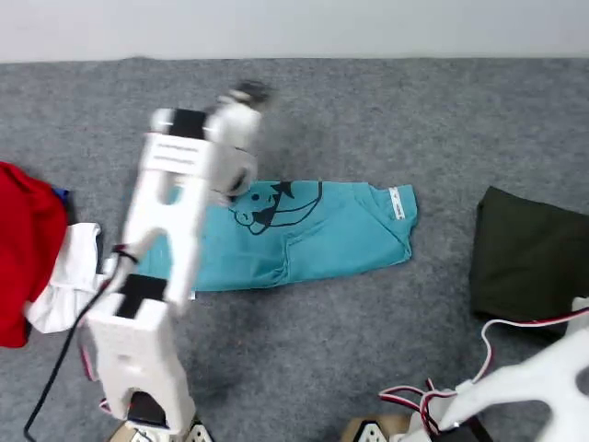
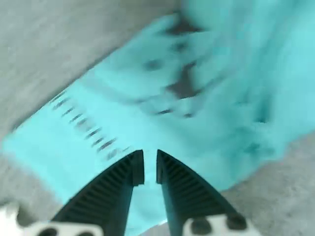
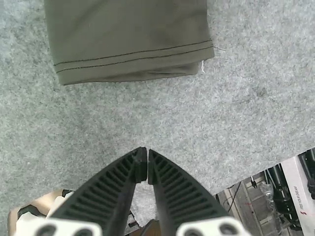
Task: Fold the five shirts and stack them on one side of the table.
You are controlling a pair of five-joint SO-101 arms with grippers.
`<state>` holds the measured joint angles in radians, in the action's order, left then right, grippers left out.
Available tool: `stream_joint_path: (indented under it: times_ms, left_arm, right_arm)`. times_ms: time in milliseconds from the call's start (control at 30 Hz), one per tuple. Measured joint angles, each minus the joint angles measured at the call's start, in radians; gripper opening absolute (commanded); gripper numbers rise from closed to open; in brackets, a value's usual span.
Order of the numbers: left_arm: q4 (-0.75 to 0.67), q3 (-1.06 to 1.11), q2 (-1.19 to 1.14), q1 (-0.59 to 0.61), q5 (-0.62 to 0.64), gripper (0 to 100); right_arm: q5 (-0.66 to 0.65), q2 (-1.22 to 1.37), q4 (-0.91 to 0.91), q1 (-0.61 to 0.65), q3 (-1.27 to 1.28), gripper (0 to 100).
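Observation:
A teal shirt [image 1: 313, 235] with a dark print lies partly folded in the middle of the grey table; it also shows as the teal shirt [image 2: 147, 98] under my left gripper [image 2: 150, 167]. That gripper hovers above the cloth, its fingers nearly together with a thin slit and nothing between them. The left arm [image 1: 175, 212] stretches over the shirt's left part. A dark olive shirt [image 1: 529, 262] lies folded at the right edge, seen as the olive shirt [image 3: 128, 39] ahead of my right gripper [image 3: 147, 162], which is shut and empty over bare table.
A red shirt [image 1: 26, 249] and a white shirt [image 1: 69, 276] lie bunched at the left edge, with a bit of blue cloth [image 1: 61, 194] behind them. The right arm [image 1: 525, 382] with its cables sits at the front right corner. The grey felt table [image 1: 368, 350] is bare in front.

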<state>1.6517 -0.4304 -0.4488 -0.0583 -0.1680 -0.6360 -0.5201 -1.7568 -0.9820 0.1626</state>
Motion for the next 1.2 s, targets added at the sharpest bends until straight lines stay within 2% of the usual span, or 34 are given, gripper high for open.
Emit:
stream_joint_path:
  times_ms: [200,433,567,833,1000,1133,1200]
  left_arm:
    - [0.0,0.0,0.0,0.267,0.043,23]
    - [0.0,0.0,-0.083,0.4,0.031,25]
    - [0.0,0.0,-0.15,0.413,-0.009,25]
    - [-0.003,-0.058,-0.293,0.41,-0.009,24]
    - [0.0,-0.098,-0.394,0.379,0.043,14]
    - [0.011,-0.15,-0.44,0.33,0.068,0]
    - [0.044,-0.195,-0.46,0.316,0.069,0]
  right_arm:
    - [0.0,-0.028,0.0,0.0,0.0,0.9]
    - [-0.048,-0.087,0.0,0.002,0.0,0.9]
    - [-0.052,-0.106,0.0,0.0,0.0,0.9]
    - [-0.057,-0.112,0.0,0.0,0.0,0.9]
    - [-0.057,-0.112,0.0,0.0,0.0,0.9]
    - [-0.057,-0.112,0.0,0.002,0.0,0.9]
    - [-0.057,-0.112,0.0,0.002,0.0,0.9]
